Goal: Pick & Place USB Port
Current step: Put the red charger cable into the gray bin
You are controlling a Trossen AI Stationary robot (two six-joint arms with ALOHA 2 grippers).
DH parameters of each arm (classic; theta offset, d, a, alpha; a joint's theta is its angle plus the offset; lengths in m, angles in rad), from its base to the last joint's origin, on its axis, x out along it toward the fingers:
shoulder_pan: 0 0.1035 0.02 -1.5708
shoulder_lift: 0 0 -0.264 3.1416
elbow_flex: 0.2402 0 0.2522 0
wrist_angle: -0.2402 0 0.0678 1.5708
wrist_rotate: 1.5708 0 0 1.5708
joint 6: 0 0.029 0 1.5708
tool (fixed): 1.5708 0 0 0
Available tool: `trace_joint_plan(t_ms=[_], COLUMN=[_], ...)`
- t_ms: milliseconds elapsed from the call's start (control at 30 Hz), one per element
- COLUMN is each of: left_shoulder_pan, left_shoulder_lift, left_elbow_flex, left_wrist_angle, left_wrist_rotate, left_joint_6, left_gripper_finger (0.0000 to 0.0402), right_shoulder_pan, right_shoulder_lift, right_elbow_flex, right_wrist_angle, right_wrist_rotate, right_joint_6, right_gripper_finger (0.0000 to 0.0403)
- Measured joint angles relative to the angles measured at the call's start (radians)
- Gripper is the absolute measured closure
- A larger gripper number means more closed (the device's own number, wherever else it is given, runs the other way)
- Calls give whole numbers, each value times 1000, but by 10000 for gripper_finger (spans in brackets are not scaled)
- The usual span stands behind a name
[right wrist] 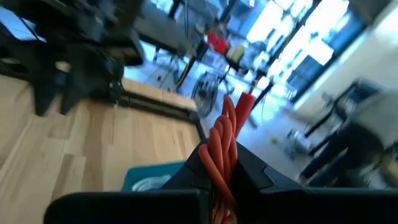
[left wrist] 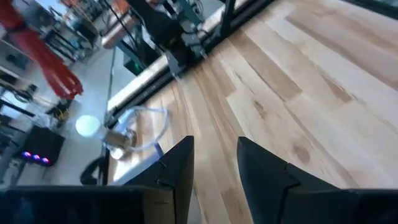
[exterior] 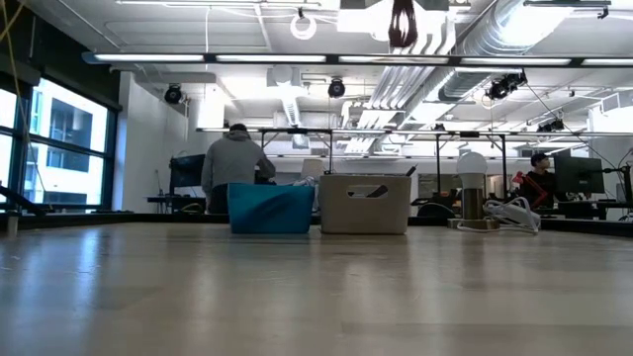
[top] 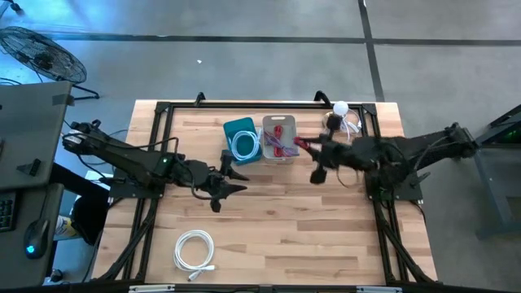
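Note:
A bundled red USB cable (right wrist: 225,144) sits in my right gripper (right wrist: 222,177), which is shut on it in the air beside the grey bin (top: 278,138). That bin holds more red cables. Next to it stands a teal bin (top: 242,140) with a coiled white cable inside. In the low view the red cable (exterior: 402,24) hangs at the top of the picture, above the grey bin (exterior: 365,203). My left gripper (top: 238,181) is open and hovers over the middle of the table, holding nothing. Another white coiled cable (top: 194,249) lies flat near the table's near edge. My right gripper pinches the red cable bundle (right wrist: 219,163) between its two fingers, several strands together. The bundle's free part (right wrist: 239,109) sticks out past the fingertips. The cable (top: 301,146) is lifted clear of the table, to the right of the grey bin.
A small lamp with a white bulb (top: 340,108) and a loose clear cable stand at the table's far right corner. A black frame rail (top: 244,104) runs along the far edge. Bare wood (top: 301,236) lies between the bins and the near edge. A person (exterior: 235,163) stands in the room behind.

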Motion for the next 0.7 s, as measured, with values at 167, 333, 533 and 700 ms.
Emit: trace_joint_plan(t_ms=[167,333,533,700], left_shoulder_pan=[0,0,0,0], left_shoulder_lift=[0,0,0,0], left_elbow_flex=[-1,-1,-1,-1], left_wrist_angle=[-72,-108,-150,-185], left_wrist_rotate=[-9,-26,-26,-34], left_joint_6=[-35,-38,-39,-64], left_gripper_finger=[282,282,282,282], right_shoulder_pan=[-166,-322,-454,-498], right_shoulder_lift=[38,119,233,323], right_elbow_flex=[0,0,0,0], right_wrist_angle=[-65,-78,-78,-59], right_wrist_rotate=[-145,-283,-452,-524], right_joint_6=[110,202,369,464], right_gripper_finger=[385,385,385,385])
